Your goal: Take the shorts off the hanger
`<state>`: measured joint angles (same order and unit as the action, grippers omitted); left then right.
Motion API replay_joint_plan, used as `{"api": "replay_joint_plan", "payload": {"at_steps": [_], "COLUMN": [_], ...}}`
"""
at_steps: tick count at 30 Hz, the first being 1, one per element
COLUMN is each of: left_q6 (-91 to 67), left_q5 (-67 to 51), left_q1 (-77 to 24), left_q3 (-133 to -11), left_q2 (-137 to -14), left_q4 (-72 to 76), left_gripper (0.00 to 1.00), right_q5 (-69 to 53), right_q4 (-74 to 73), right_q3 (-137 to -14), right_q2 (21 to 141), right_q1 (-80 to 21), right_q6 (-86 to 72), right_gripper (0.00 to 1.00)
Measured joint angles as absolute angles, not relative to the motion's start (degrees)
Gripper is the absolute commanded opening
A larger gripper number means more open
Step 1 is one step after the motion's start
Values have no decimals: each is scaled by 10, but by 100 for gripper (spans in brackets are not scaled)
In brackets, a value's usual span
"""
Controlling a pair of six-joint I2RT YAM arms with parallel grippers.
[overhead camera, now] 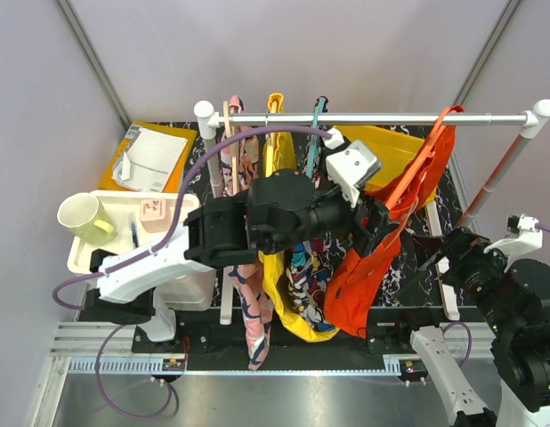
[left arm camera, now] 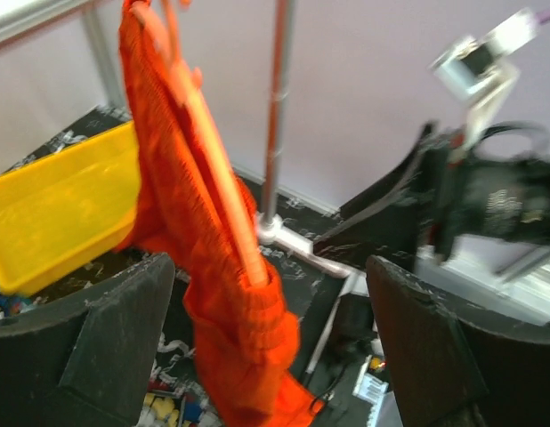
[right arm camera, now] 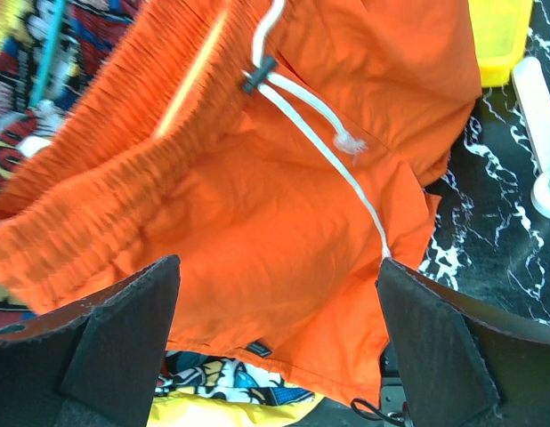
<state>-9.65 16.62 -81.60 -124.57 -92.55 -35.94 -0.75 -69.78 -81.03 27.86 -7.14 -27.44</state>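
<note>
- Pale lilac-grey walls (overhead camera: pixel 35 89) on three sides, grey strips at the corners.
- Black tabletop with white marble veining (overhead camera: pixel 408 276), bordered at the near edge by a brushed metal plate (overhead camera: pixel 302 400).
- Garment rack of white posts and a silver bar (overhead camera: pixel 391 117) across the table's far half.
- Plain orange-red fabric shorts (overhead camera: pixel 382 267) at the bar's right end, draped by the waistband over a slim orange plastic hanger (overhead camera: pixel 424 156). Hanger steeply tilted, hook on the bar. Legs of the shorts sagging beside a plain yellow garment (overhead camera: pixel 275 285) and multicoloured patterned garments (overhead camera: pixel 303 267).
- Left gripper (left arm camera: pixel 268 262) spread wide, pinching nothing, with shorts and hanger hanging beyond the fingers.
- Right gripper (right arm camera: pixel 277 265) also spread wide, facing the front of the shorts up close; contact impossible to tell.
- Yellow plastic bin (overhead camera: pixel 395 147) on the tabletop behind the shorts.
- White plastic tray (overhead camera: pixel 75 258) at the left, carrying a pale yellow-green mug (overhead camera: pixel 84 220).
- Orange-yellow folder (overhead camera: pixel 177 133) behind the tray, under a printed white sheet (overhead camera: pixel 155 156); print too small to read.
- Thin white drawstring (right arm camera: pixel 319 116), knotted, passing through a small black toggle (right arm camera: pixel 257 73).
- Comic-style print on a patterned garment in the right wrist view, lettering not legible.
</note>
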Motion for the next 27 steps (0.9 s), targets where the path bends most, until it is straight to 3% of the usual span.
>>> {"api": "replay_joint_plan", "payload": {"at_steps": [10,21,27], "left_q6": [-106,-147,-151], "left_q5": [200,198,192], "left_q1": [-822,-828,-828], "left_q3": [-1244,-1203,-1203], "left_q2": [-929,-885,-880], "left_q4": [-385,-387,-384], "left_gripper": [91,91,91], "right_q5": [-57,-150,-176], "right_q4": [-666,-534,-483], "right_q3": [-921,-923,-889], "right_q2": [363,419,419], "right_q1": [-71,-71,-71], "right_q6": [-324,-427,-469], "right_gripper": [97,74,67]}}
